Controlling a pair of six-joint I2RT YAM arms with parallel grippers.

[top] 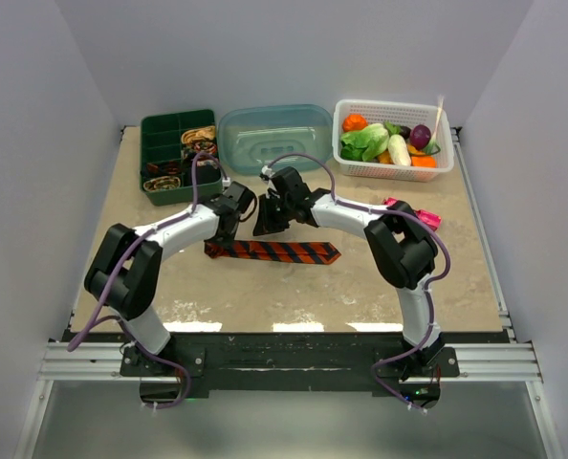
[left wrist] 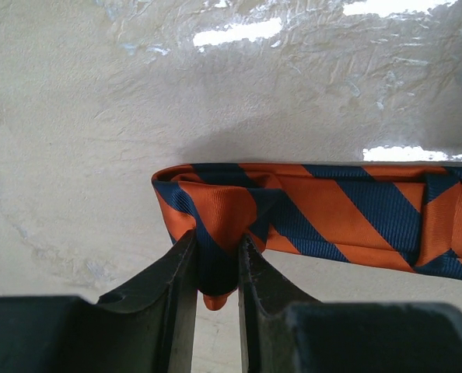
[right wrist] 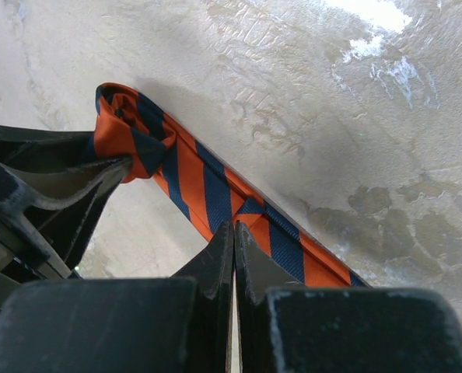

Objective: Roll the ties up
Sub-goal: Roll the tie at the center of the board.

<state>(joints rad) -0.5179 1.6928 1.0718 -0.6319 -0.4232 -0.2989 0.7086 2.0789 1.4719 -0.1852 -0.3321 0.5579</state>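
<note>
At the far left, one green compartment box [top: 153, 122] holds rolled ties [top: 198, 136], apparently parked there as finished coils. I count at least three, though they are too small to be sure.

Just in front of it, the left gripper [left wrist: 218, 247] has its fingers [left wrist: 169, 295] clamped on the folded-over end of the striped tie [left wrist: 348, 206]. The fabric is bunched between them, probably to form the core of a roll. This one orange-and-navy tie lies flat across the middle of the tabletop [top: 265, 296], running rightward to its pointed tip.

The right gripper [right wrist: 232, 231] has its fingers closed tight together, with the tips by the tie's far edge, a little along from the fold. This looks meant to pin the strip while the end is turned. Whether they catch any cloth I cannot tell.

Along the far edge sit one teal plastic tub [top: 274, 139] and one white basket [top: 389, 172] of toy vegetables [top: 365, 142]. One pink gadget [top: 413, 212] lies beside the right arm. All three are well apart from the tie.
</note>
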